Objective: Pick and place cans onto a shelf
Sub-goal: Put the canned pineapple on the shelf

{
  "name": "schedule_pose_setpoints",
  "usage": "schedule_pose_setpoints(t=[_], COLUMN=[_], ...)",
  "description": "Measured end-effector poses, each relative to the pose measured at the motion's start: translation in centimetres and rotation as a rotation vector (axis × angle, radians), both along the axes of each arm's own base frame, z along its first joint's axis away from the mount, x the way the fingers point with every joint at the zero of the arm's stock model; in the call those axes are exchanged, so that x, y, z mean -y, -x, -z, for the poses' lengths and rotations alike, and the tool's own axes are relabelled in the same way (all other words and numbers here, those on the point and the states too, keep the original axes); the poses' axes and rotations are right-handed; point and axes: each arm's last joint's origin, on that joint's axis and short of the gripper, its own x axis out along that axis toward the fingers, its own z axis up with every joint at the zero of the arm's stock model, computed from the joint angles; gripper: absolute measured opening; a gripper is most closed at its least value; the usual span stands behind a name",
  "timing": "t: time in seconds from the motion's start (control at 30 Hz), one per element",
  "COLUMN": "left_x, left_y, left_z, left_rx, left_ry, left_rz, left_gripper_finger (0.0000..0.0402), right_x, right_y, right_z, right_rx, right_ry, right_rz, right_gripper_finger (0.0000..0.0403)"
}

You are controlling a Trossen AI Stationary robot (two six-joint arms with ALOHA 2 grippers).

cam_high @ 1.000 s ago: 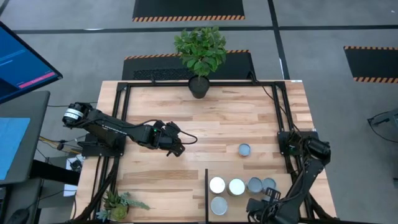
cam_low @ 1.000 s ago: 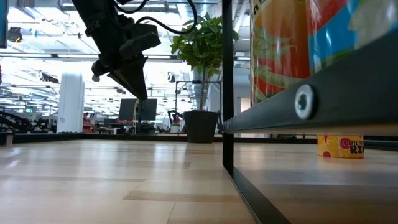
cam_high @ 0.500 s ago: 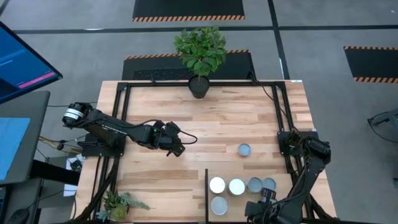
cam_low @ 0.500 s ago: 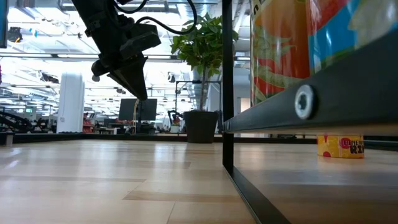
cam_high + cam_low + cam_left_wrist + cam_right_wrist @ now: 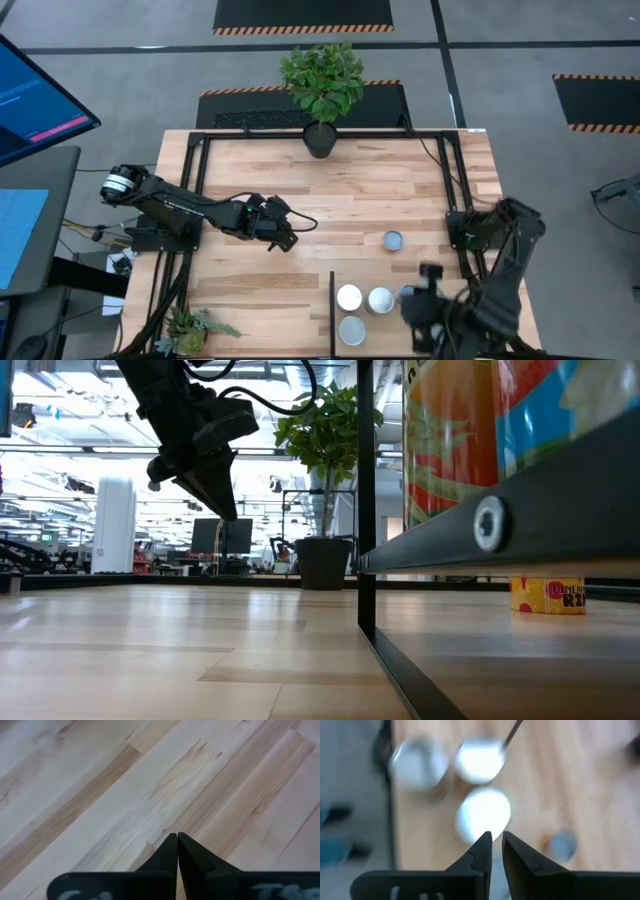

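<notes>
Left gripper (image 5: 289, 240), fingers pressed together, hangs over bare table (image 5: 350, 195) left of centre. Right gripper (image 5: 494, 851), nearly closed and empty, sits above the shelf (image 5: 332, 300). Five cans (image 5: 349, 297) stand there; a sixth can (image 5: 393, 240) lies apart.

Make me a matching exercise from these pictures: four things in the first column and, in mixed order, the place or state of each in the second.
Column one
1. left hand
2. right hand
3. lone can
4. black plant pot

Column two
A. at the far edge of the tabletop
B. alone on the tabletop, apart from the shelf
C. shut, above bare wood
D. above the group of cans on the shelf

Pairs: 1-C, 2-D, 3-B, 4-A
</notes>
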Motion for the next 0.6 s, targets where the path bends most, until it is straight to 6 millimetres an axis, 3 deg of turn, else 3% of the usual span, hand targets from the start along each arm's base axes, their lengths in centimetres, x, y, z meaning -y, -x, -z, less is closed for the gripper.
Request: schedule_pose_setpoints(t=[0.23,0.47,0.6], left_x=[0.0,0.0,0.0], left_y=[-0.1,-0.1,-0.1], left_z=[0.0,0.0,0.0], left_rx=[0.005,0.006,0.007], left_ry=[-0.002,-0.002,-0.002], left_rz=[0.012,0.011,0.011], left_gripper_finger=[0.0,0.0,0.0], right_x=[7.6,14.7,17.8], right_y=[-0.4,0.2,0.1], right_z=[0.5,4.5,7.4], right_rx=[0.111,-0.035,-0.154], right_ry=[0.118,0.173,0.033], right_rz=[0.234,0.418,0.479], right_gripper_finger=[0.0048,0.0038,0.0037])
